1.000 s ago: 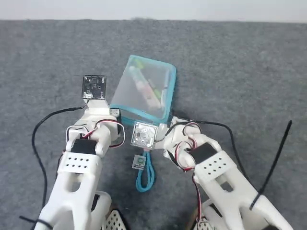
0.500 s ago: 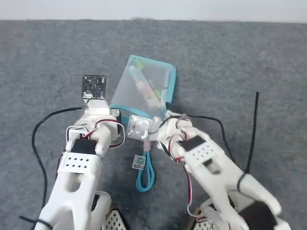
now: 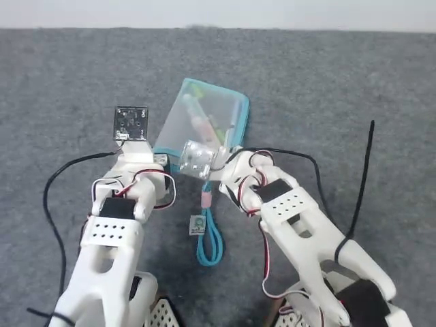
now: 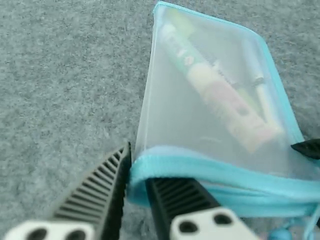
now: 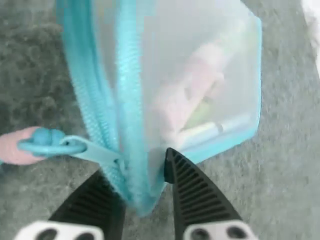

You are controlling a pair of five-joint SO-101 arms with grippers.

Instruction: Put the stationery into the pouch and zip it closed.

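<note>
A: Where is the pouch (image 3: pixel 204 133) sitting?

B: Flat on the grey desk (image 3: pixel 340 82), see-through with a teal border. The stationery (image 4: pixel 220 100) is inside it: a fat pink and green marker and some thinner pens lying alongside, all visible through the clear wall.

A: And the left hand (image 4: pixel 139 167)?

B: It is at one end of the pouch's zip edge, fingers pressed together on the teal trim at that corner.

A: The right hand (image 5: pixel 137 170)?

B: At the same zip edge, further along from the left one. Its two black fingers pinch the teal zip band, with the clear side of the pouch rising just beyond them.

A: Where is the zip pull (image 5: pixel 85 147)?

B: Right beside the right hand's fingers, sticking out from the zip band. A pink bead (image 3: pixel 205 199) hangs from it, and past the bead a blue cord loop (image 3: pixel 208 261) trails over the desk away from the pouch, with a small tag (image 3: pixel 197 225) lying just beside the cord.

A: Is the zip fully shut?

B: I cannot tell; both hands cover part of that edge
</note>
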